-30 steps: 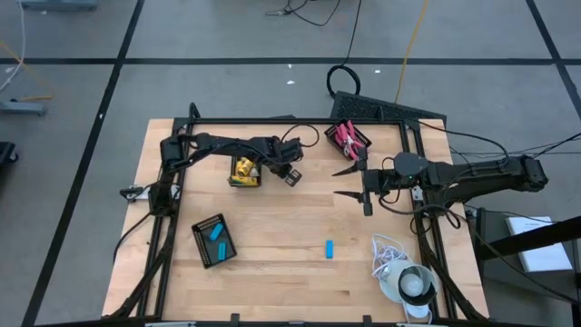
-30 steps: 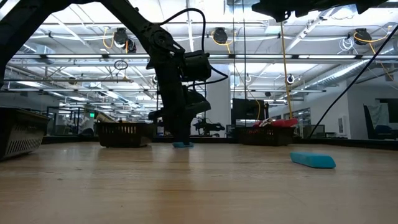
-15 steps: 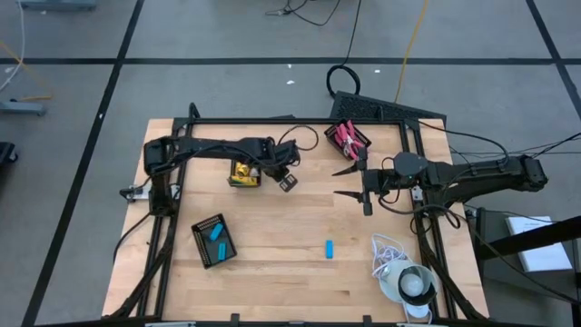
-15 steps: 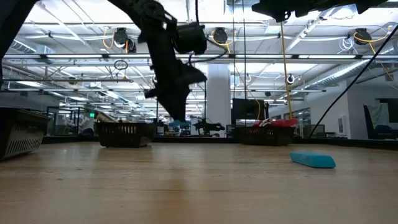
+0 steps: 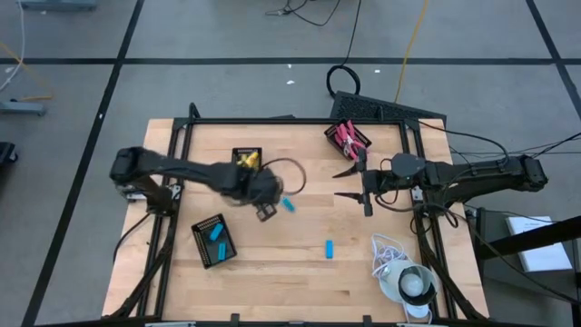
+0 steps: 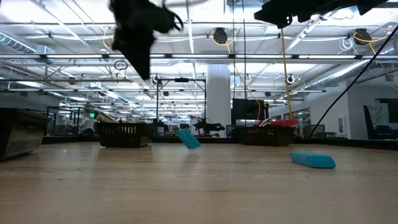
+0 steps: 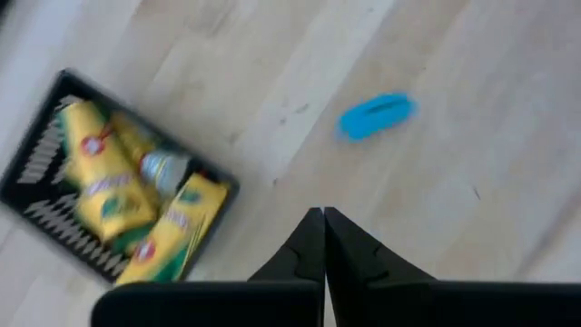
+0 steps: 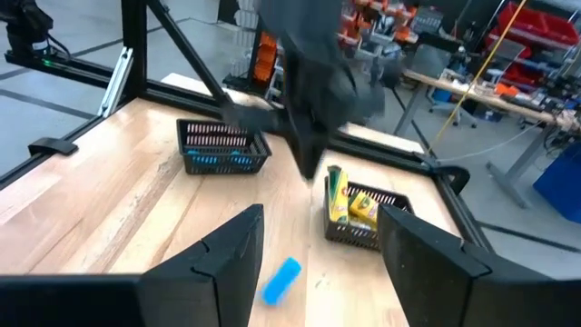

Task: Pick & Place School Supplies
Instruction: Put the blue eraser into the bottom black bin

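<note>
Left gripper [image 5: 266, 211] clenched, holding nothing, above the surface [image 5: 290, 263]. Blue piece [image 5: 288, 204] is in mid-air, below and to one side of it; yellow tubes [image 5: 246, 160] in a tray [image 5: 247, 151] behind. Right gripper [image 5: 349, 182] released, empty, well apart.

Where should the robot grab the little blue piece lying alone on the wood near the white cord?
Probably across its narrow middle, coming straight down from above. The blue piece is a short oblong lying flat on the table with bare wood all round, so jaws could close on its two long sides.
</note>
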Controlling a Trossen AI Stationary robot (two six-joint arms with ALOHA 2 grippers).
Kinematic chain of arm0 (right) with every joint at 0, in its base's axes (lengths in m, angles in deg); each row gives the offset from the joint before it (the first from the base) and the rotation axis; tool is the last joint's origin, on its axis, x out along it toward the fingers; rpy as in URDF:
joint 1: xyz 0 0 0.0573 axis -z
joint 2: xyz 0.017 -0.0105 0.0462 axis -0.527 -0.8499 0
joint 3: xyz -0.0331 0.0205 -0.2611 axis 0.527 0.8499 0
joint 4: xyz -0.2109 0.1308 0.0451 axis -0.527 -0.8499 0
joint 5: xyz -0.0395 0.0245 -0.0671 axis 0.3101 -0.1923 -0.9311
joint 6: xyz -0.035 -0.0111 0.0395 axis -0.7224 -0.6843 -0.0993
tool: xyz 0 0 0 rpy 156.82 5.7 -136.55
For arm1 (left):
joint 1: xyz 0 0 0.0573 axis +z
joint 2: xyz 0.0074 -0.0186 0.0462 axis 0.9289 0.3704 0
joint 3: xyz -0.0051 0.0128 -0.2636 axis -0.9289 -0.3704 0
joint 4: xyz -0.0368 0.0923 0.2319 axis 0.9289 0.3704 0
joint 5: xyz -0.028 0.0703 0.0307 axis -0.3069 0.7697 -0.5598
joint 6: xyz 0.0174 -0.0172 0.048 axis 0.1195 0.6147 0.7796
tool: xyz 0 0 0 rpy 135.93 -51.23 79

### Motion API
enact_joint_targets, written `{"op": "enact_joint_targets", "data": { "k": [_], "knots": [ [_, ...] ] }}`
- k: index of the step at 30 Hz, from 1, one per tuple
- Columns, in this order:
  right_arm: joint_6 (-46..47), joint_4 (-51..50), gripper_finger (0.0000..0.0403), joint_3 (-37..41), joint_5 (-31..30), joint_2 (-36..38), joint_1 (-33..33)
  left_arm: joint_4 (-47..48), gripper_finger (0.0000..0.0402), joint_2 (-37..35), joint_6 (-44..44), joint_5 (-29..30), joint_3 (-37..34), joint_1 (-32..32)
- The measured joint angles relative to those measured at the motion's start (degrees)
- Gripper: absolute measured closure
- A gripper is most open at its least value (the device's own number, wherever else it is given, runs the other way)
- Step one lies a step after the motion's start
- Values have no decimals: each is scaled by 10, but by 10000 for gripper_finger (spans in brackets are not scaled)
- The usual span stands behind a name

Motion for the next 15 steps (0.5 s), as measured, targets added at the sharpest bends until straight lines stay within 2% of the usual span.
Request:
{"op": "enact_joint_targets", "data": {
  "k": [4,10,15],
  "knots": [
    [4,-8,195,0,0,0,0,32,400,-54,-65,40,-25,-67],
    [22,-9,195,0,3,-1,0,26,400,-122,-171,42,-117,-141],
    [64,-44,195,0,23,-65,-9,-52,400,-152,-213,28,-207,-185]
  ]
}}
